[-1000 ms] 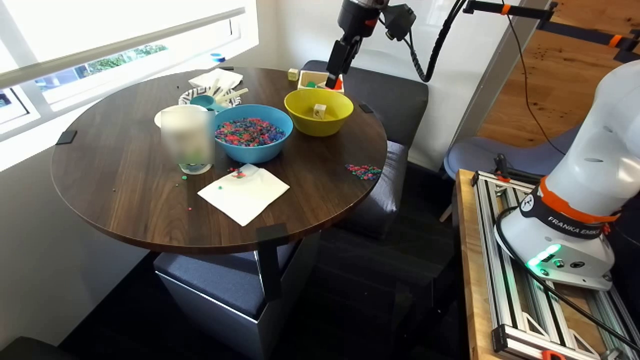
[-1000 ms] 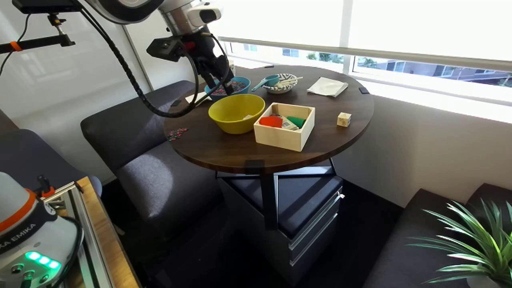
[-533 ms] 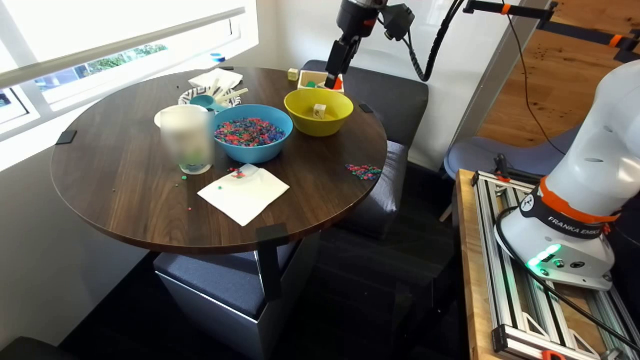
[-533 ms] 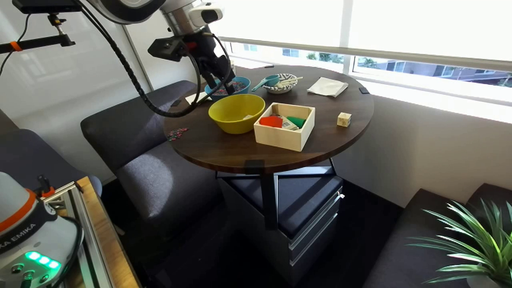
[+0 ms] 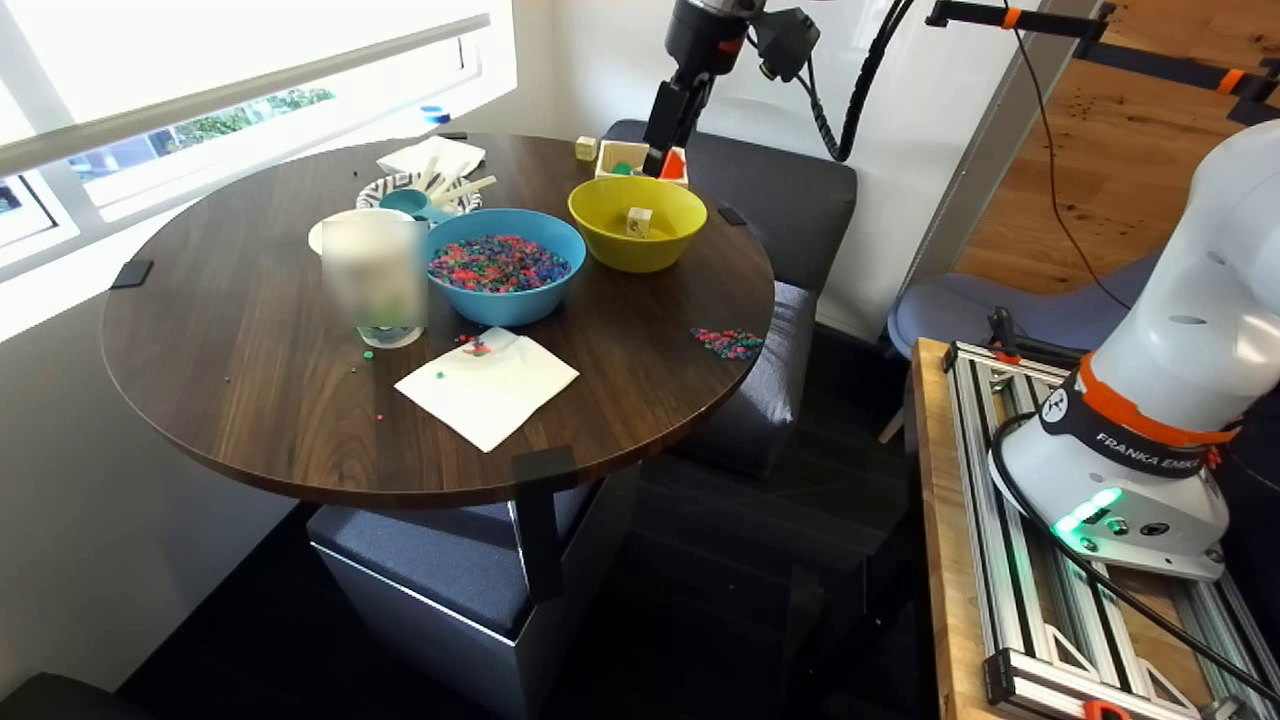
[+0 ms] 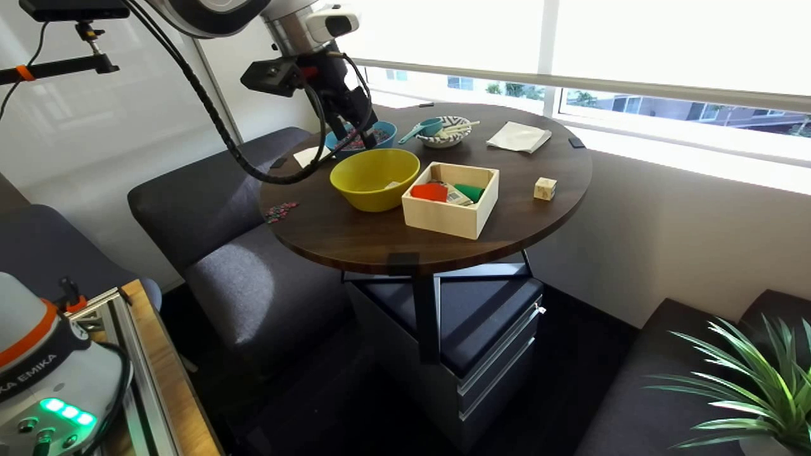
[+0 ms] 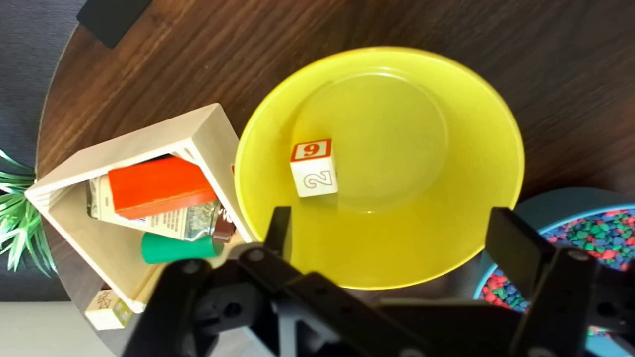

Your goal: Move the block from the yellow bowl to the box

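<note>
Block (image 7: pixel 314 169), marked with a red-framed figure and an outlined 2, sits inside the yellow bowl (image 7: pixel 389 144), off-centre towards the box (image 6: pixel 440 216); whether it lies flat or tips against the side we cannot make out. Our pincer (image 7: pixel 390 228) is spread wide over the bowl and grips nothing, presumably so that it can straddle the block, and we judge the grasp yet to come. We take it that the box stands just beside the bowl, near the edge of the counter (image 5: pixel 250 300), to keep the carry short; it holds a red piece (image 7: pixel 161 187), a green piece (image 7: pixel 179 248) and a labelled item (image 7: pixel 172 224), so we would set the block down gently among them. A loose block (image 6: pixel 545 189), also near the edge, seems no part of our job. As for the surface, we see a round counter without corners, dark and clearly grained, with scattered bits (image 5: pixel 728 344) at the edge beside a grey chair (image 6: pixel 279 282). Past the edge facing the window (image 6: pixel 684 107), daylight comes in under a lowered blind (image 6: pixel 684 38), and a leafy plant (image 6: pixel 772 406) stands well apart from the counter.
</note>
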{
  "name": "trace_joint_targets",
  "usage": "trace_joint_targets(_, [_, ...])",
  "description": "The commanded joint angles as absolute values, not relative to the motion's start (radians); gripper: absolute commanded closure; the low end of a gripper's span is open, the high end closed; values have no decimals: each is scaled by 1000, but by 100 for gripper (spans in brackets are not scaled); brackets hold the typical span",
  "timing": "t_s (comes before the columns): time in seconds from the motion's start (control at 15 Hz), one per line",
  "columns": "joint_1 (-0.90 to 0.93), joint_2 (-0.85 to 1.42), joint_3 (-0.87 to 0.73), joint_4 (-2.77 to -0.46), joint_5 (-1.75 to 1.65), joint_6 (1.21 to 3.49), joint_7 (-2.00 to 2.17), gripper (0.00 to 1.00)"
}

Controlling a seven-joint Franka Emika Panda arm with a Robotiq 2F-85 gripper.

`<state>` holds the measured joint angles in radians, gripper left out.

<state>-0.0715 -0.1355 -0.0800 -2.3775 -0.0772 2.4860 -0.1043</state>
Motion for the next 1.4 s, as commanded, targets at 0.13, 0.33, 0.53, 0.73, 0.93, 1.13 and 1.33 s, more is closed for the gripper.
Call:
trace_joint_targets(0.13, [-61,-32,-63,-2338,-90,2484,-75,0])
trace_joint_targets(0.33, [-65,48,-65,-2311,-89,2520,-45,0])
trace_joint_targets(0.53, [-71,97,-73,-2281,-85,2516,-28,0])
trace_joint_targets(0.73, [-73,130,-76,-2264,-83,2522,-15,0])
trace_joint_targets(0.93, [-67,155,-79,-2257,-107,2596,7,0])
trace_joint_targets(1.13, [-66,179,-81,-2241,-120,2582,-3,0])
trace_joint_targets(1.33, [-68,191,-89,-2237,-136,2588,0,0])
